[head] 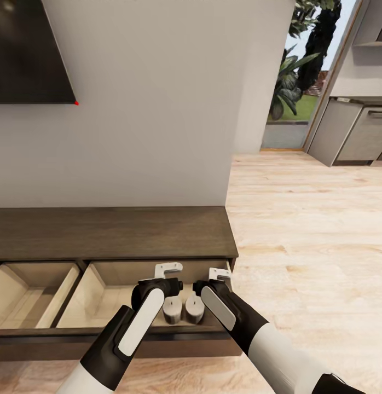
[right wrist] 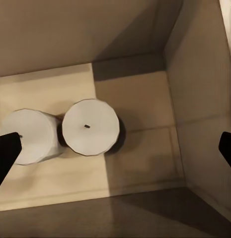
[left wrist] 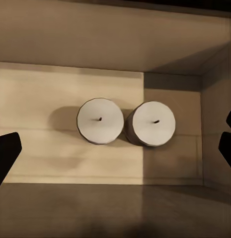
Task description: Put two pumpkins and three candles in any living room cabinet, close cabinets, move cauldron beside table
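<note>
The long dark-brown cabinet point(head: 114, 232) stands against the wall with two drawers pulled out. Two pale grey-white candles point(head: 173, 310) point(head: 193, 309) stand upright side by side on the beige floor of the right drawer. From the left wrist view they are two round tops with wicks point(left wrist: 100, 120) point(left wrist: 153, 123); the right wrist view shows them too point(right wrist: 89, 126) point(right wrist: 28, 136). My left gripper point(head: 168, 269) hovers open above them, holding nothing. Beside it my right gripper point(head: 219, 274) also hangs open and empty over the drawer's right end.
The left drawer point(head: 32, 295) is open too, and what shows of its inside is bare. A dark wall TV point(head: 27, 49) hangs above the cabinet. Light wood floor point(head: 300, 230) stretches right toward a doorway with plants point(head: 300, 82) and grey kitchen units point(head: 349, 131).
</note>
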Available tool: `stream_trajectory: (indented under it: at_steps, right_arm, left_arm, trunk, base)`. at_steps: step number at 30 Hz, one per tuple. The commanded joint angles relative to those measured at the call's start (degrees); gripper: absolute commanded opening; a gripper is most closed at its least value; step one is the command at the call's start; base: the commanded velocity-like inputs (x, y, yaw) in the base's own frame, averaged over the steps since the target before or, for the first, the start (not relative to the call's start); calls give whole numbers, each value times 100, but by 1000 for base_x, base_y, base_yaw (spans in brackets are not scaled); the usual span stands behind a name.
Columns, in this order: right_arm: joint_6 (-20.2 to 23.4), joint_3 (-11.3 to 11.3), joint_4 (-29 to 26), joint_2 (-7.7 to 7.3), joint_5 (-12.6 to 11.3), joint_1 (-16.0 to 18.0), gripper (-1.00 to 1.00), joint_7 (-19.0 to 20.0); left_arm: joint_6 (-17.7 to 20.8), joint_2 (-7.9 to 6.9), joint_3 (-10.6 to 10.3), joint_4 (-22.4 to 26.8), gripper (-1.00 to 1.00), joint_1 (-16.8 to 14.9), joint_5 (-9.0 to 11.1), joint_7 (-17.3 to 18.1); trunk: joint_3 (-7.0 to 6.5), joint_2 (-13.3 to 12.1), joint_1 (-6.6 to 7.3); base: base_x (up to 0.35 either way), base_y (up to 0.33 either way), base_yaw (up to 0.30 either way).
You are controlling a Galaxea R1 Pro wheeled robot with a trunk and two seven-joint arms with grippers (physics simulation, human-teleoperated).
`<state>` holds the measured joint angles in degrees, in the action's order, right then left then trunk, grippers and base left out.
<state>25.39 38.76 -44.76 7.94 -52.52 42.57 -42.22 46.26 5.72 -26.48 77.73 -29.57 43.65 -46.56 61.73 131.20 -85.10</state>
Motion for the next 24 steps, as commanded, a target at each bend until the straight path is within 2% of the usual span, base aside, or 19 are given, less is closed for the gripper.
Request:
stream_trajectory:
  at_steps: [1, 24]
  right_arm:
    - [19, 17, -7, -3, -31, 6, 100, -41]
    - [22, 17, -7, -3, -31, 6, 100, -41]
  left_arm:
    - [6, -1, -6, 5, 100, -5, 56, -60]
    - [6, 8, 3, 118, 100, -13, 56, -76]
  trunk:
    - [-13, -39, 23]
    - [-426, -962, 529]
  base:
    - [0, 0, 0]
    - [0, 0, 0]
